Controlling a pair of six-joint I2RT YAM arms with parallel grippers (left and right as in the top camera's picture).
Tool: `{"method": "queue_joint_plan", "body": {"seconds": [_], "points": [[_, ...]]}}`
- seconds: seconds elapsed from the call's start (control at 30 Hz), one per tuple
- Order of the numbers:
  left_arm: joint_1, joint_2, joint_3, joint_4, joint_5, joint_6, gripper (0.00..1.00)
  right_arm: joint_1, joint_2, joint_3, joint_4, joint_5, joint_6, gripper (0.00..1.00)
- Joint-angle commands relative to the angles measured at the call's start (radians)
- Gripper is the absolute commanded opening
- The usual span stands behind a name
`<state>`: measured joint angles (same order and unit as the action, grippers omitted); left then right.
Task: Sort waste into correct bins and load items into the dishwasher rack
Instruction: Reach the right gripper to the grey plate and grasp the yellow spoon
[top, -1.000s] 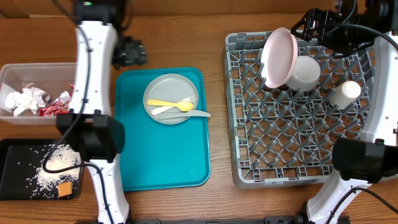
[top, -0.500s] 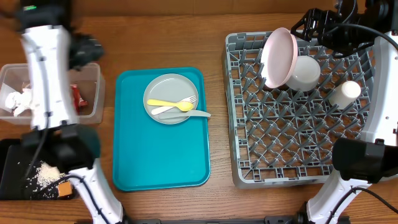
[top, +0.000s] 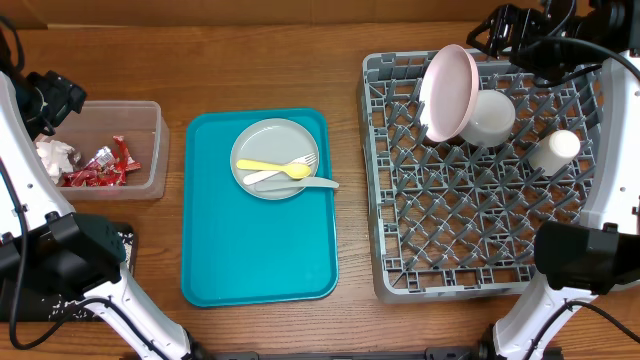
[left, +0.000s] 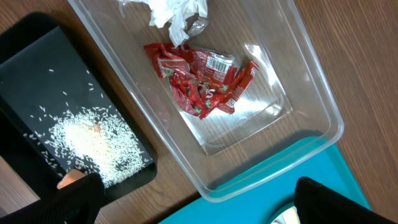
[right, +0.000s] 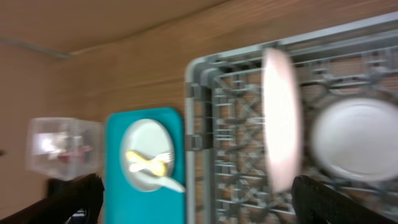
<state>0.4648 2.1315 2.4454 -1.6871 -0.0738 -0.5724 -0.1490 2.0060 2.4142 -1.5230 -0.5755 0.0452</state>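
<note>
Now your left fingers (left: 73, 198) gape empty over the tub (left: 311, 93), wrappers (left: 202, 81) sorted inside. Your right fingers (right: 68, 199), wide and empty too, hang at the far edge of the rack (top: 470, 240), where the pink plate (top: 448, 92) stands on edge for washing. The grey plate (top: 270, 140) and cutlery (top: 275, 168) wait between them.

Left arm (top: 22, 170) swung out to the far left, clear tub (top: 142, 128) now uncovered

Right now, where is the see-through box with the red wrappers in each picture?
Overhead: the clear box is at the far left, just left of the teal tray.
Left wrist: it fills the middle, with the tray's corner at the bottom right.
Right wrist: small and blurry at the left edge, again left of the tray.
Shared landmark: the teal tray.
</note>
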Motion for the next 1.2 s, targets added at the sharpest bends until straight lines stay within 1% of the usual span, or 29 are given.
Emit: {"method": "queue_joint_plan", "body": {"seconds": [0.0,0.03,0.1,0.23,0.3,0.4,0.47,0.53,0.57,0.6,0.77,0.87,1.0,1.17], "points": [[-0.003,-0.029,0.010,-0.002,0.012,0.053,1.00,0.010,0.004,0.020,0.015,-0.216,-0.003,1.00],[-0.003,-0.029,0.010,-0.002,0.012,0.053,1.00,0.045,0.004,0.020,0.014,-0.239,-0.047,1.00],[-0.003,-0.029,0.010,-0.002,0.012,0.053,1.00,0.118,0.004,0.020,0.011,-0.167,-0.056,1.00],[-0.007,-0.029,0.010,-0.002,0.012,0.053,1.00,0.352,0.006,0.020,0.040,0.126,-0.053,1.00],[-0.007,-0.029,0.010,-0.002,0.012,0.053,1.00,0.463,0.006,0.020,0.082,0.245,-0.053,1.00],[-0.007,-0.029,0.010,-0.002,0.012,0.053,1.00,0.620,0.006,0.020,0.214,0.497,-0.053,1.00],[-0.007,-0.029,0.010,-0.002,0.012,0.053,1.00,0.673,0.013,0.020,0.283,0.540,-0.060,1.00],[-0.007,-0.029,0.010,-0.002,0.013,0.053,1.00,0.725,0.030,0.020,0.338,0.537,-0.136,1.00],[-0.007,-0.029,0.010,-0.002,0.013,0.053,1.00,0.758,0.052,0.020,0.353,0.537,-0.202,1.00],[-0.007,-0.029,0.010,-0.002,0.013,0.053,1.00,0.777,0.074,0.020,0.356,0.537,-0.235,1.00],[-0.007,-0.029,0.010,-0.002,0.012,0.053,1.00,0.822,0.207,0.018,0.362,0.537,-0.265,1.00],[-0.007,-0.029,0.010,-0.002,0.013,0.053,1.00,0.830,0.290,0.018,0.362,0.438,-0.348,1.00],[-0.007,-0.029,0.010,-0.002,0.013,0.053,1.00,0.842,0.385,0.013,0.331,0.228,-0.486,1.00],[-0.007,-0.029,0.010,-0.002,0.012,0.053,1.00,0.856,0.455,0.013,0.272,0.218,-0.557,0.99]]}}
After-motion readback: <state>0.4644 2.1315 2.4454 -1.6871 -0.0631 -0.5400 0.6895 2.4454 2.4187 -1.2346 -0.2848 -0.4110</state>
